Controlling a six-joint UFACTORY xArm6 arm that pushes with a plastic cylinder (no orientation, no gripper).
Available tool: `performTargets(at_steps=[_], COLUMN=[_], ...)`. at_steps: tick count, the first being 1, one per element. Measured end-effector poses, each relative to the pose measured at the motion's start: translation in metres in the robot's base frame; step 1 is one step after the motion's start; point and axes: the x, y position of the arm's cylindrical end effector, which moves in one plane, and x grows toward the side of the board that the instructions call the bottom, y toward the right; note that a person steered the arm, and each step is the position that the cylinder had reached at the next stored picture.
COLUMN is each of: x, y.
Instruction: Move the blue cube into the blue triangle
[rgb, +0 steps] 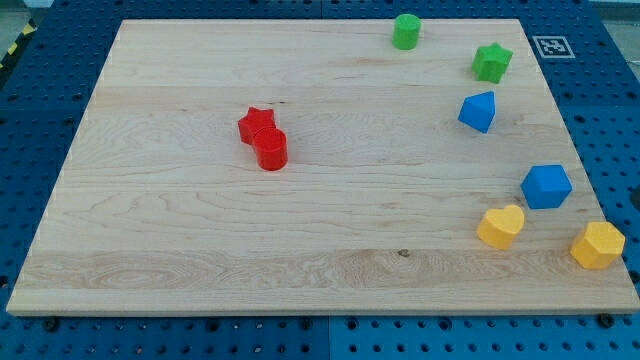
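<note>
Looking for my tip, you won't find it; blue cube (546, 186) sits below blue triangle (478, 111), apart.

The blue plastic cube (546, 186) sits flat near the board's right edge, a little below mid-height. The blue plastic triangle-shaped block (478, 111) lies above and slightly to the view's left of it, toward the top right corner; the two are apart, not touching.
</note>
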Motion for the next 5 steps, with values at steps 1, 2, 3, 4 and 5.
performTargets(at_steps=[1,2,3,4,5], x=[-0.003,-0.006,-0.006,-0.009,-0.011], y=[-0.032,-0.081,-0.085,-0.087,-0.098])
